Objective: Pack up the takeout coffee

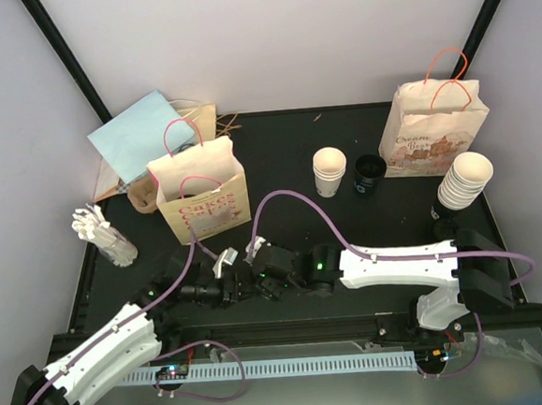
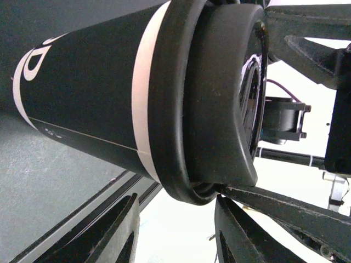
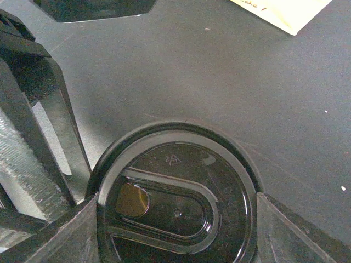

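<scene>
The takeout coffee is a black cup with a white band and a black lid. My right gripper is shut on the lid, one finger on each side of its rim. My left gripper is open just short of the cup's rim, its fingertips apart with light showing between them. Both grippers meet at the table's middle front, left and right, and hide the cup there. An open paper bag with pink handles stands just behind them.
A second printed paper bag stands at the back right. A white cup stack and a black cup sit between the bags. White stirrers lie at the left and blue paper at the back left.
</scene>
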`<state>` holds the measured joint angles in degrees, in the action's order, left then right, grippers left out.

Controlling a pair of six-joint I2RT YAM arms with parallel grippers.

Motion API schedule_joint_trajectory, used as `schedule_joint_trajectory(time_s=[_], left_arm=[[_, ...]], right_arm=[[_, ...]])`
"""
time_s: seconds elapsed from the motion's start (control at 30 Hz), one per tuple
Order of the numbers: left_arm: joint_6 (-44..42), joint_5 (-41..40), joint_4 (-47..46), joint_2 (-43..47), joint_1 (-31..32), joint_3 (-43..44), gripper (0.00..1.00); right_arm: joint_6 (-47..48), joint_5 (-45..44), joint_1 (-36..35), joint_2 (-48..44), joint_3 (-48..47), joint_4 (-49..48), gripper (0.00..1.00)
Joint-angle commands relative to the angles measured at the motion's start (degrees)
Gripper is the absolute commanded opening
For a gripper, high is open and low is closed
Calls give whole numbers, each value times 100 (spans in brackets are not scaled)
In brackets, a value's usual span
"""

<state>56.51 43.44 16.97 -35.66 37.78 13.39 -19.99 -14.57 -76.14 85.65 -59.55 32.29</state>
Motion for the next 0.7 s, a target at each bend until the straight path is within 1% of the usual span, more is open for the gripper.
schedule_joint_trajectory(time_s=[0.0, 0.13, 0.4, 0.53, 0.67], left_arm=[[486, -183, -752, 153, 33, -225, 40], [839, -245, -1293, 261, 35, -441, 38], [908, -490, -1363, 250, 30, -561, 38], [845, -621, -1051, 103, 33, -539, 39], [796, -815, -622, 191, 29, -508, 41]], right_arm=[[-119, 508, 31, 590, 540, 1220, 68], [-111, 530, 29, 585, 545, 1211, 68], [-34, 591, 31, 613, 558, 1173, 68], [0, 540, 27, 626, 525, 1249, 68], [30, 368, 12, 668, 497, 1342, 68]])
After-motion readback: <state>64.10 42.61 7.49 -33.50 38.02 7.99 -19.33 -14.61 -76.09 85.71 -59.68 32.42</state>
